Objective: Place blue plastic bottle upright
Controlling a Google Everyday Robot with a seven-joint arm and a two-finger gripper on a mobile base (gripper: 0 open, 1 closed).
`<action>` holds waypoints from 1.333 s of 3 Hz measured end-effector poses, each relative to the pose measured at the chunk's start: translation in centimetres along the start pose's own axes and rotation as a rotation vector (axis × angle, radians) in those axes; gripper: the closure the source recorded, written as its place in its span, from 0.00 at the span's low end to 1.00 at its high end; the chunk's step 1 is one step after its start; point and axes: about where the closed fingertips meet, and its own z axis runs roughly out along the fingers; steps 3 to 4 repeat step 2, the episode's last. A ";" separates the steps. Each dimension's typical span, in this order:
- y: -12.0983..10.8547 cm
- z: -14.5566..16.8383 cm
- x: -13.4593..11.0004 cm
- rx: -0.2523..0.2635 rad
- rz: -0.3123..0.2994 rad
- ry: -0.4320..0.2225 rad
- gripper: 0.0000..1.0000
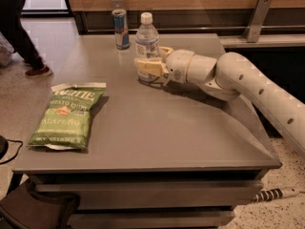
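The blue plastic bottle (147, 41) is a small clear bottle with a white cap and a white label. It stands upright on the grey table (157, 128), toward the back middle. My gripper (148, 62) reaches in from the right and is opening around the bottle's lower half. One cream finger (148, 67) crosses the front of the bottle, and the other shows behind it on the right. The bottle's base is at the table surface.
A slim blue-and-silver can (120, 28) stands just left of the bottle at the back edge. A green chip bag (66, 116) lies flat at the front left. A person's legs (19, 32) are on the floor at far left. A wall rail runs behind the table.
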 end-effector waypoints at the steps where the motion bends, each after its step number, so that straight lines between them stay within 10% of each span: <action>1: 0.2 0.2 0.0 -0.004 0.000 -0.001 0.00; 4: 0.2 0.3 -0.1 -0.005 0.000 -0.001 0.00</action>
